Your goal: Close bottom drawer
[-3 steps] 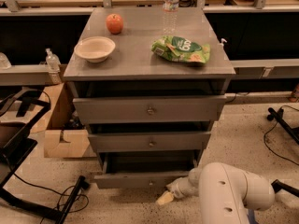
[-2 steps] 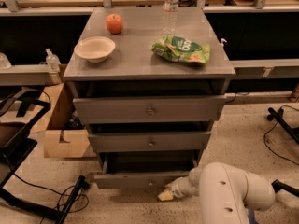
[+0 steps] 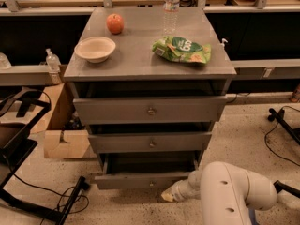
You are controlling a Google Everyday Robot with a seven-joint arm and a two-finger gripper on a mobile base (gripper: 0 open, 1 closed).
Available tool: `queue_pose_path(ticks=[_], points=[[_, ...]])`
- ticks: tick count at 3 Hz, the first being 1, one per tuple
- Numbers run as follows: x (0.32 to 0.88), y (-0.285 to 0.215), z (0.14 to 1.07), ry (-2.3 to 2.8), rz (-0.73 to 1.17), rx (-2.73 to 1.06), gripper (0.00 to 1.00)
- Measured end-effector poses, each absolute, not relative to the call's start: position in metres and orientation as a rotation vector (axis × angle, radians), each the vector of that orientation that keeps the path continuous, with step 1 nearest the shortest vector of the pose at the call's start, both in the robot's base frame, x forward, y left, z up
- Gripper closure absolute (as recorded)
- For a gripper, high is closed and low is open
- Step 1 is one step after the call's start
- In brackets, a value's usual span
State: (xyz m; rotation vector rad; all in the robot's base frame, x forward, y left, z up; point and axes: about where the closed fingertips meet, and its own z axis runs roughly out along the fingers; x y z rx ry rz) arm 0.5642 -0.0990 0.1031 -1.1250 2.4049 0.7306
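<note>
The narrow grey bottom drawer (image 3: 136, 180) with a small round knob stands pulled out of the grey wooden cabinet (image 3: 136, 62), below two wider drawer fronts. The pincer (image 3: 169, 195), cream at its tip, sits low by the floor just beside the drawer front's right end, on a bulky white arm (image 3: 229, 193). On the cabinet's top rest a red apple (image 3: 115, 23), a cream bowl (image 3: 95, 48), a green snack bag (image 3: 182, 49) and a clear plastic bottle (image 3: 171, 3).

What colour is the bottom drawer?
Grey, camera view. The gripper is low, near the right end of the bottom drawer.
</note>
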Motion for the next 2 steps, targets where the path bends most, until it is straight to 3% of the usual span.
queue_pose_path(ticks=[1, 2], points=[[0.5395, -0.1013, 0.1072, 2.445, 0.670, -1.128, 1.00], [0.5341, -0.1017, 0.1026, 2.454, 0.648, -1.145, 1.00]])
